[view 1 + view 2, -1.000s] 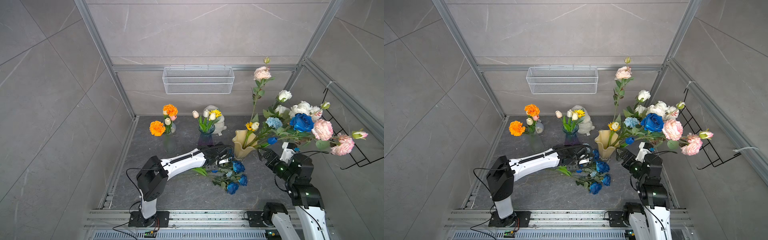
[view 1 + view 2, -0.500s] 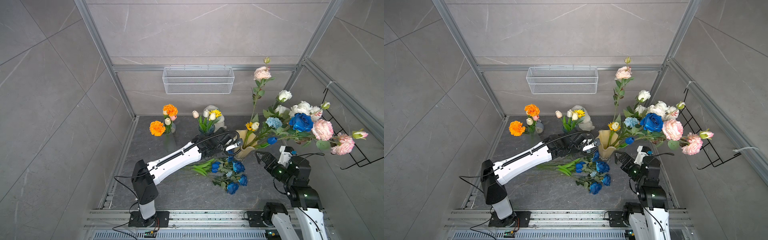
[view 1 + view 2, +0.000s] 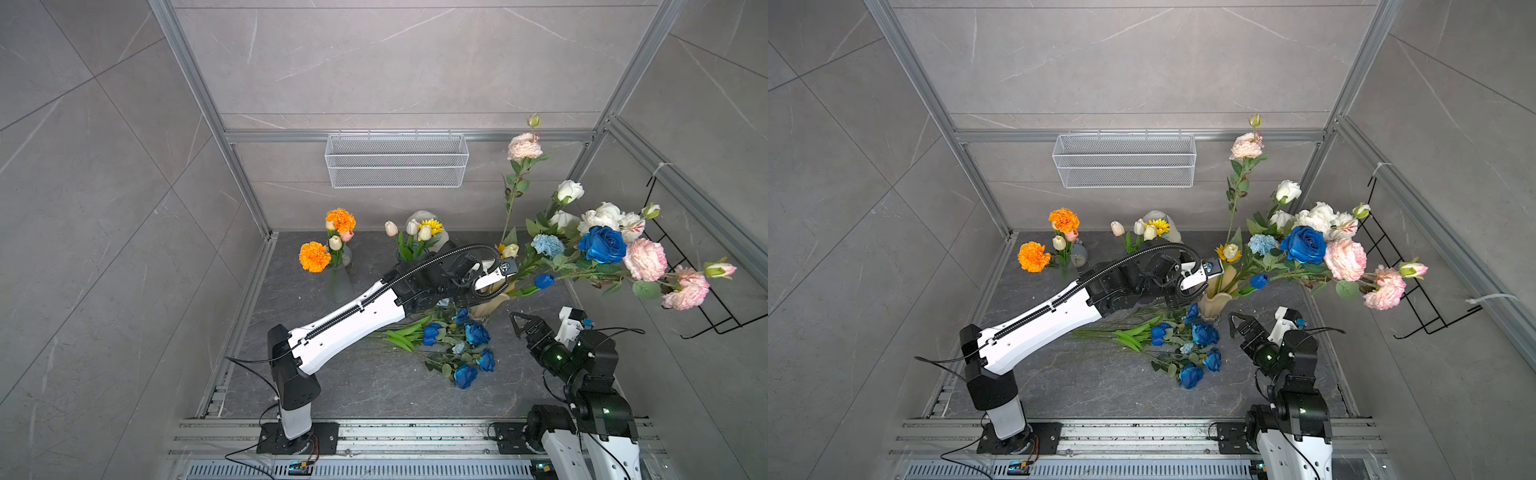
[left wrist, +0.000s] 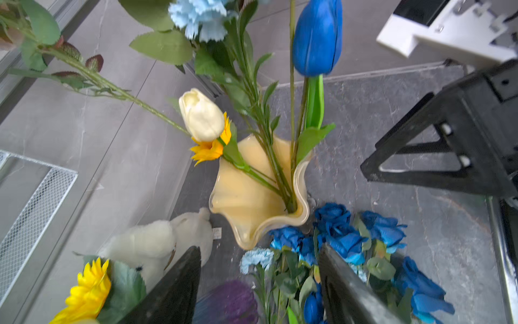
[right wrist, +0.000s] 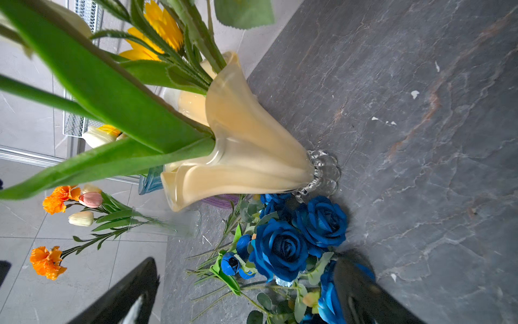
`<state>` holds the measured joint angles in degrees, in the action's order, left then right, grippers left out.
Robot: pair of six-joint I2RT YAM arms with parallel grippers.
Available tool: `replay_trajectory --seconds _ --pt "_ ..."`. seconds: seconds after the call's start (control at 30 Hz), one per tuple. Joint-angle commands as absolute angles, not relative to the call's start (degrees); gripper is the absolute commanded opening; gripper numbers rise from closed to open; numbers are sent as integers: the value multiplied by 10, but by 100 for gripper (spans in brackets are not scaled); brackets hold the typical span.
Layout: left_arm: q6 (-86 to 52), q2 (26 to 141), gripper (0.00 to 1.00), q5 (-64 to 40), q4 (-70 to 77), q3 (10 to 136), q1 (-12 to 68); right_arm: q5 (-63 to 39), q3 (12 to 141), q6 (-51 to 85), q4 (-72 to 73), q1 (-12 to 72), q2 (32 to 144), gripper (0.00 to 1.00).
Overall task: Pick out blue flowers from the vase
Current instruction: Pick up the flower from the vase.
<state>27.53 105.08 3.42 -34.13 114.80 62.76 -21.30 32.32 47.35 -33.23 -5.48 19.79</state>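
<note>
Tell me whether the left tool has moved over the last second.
Yes. Seen from the top, the left tool has left the laid-out blue flowers and swung rightward and back, and is now open over the cream vase.

The dark marbled table point(image 3: 374, 386) is carrying loose blue flowers point(image 3: 476, 333) lying just beside the standing amber vase point(image 3: 1214, 305); a clear vase point(image 3: 340, 286) is standing farther back.
</note>
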Motion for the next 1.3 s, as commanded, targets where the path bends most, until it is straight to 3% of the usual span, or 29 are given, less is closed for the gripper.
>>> replay_trajectory --seconds 0.0,0.53,1.03,1.27 --pt "244 1086 69 -10 -313 1185 633 -176 336 497 -336 -52 192 99" --pt "235 1148 71 -61 -326 1240 658 -68 390 490 -356 -52 259 100" --pt "239 1206 72 -67 -317 1280 660 -74 426 448 -298 -79 338 100" --pt "246 1225 72 -52 -310 1285 660 -121 458 425 -271 -98 384 100"
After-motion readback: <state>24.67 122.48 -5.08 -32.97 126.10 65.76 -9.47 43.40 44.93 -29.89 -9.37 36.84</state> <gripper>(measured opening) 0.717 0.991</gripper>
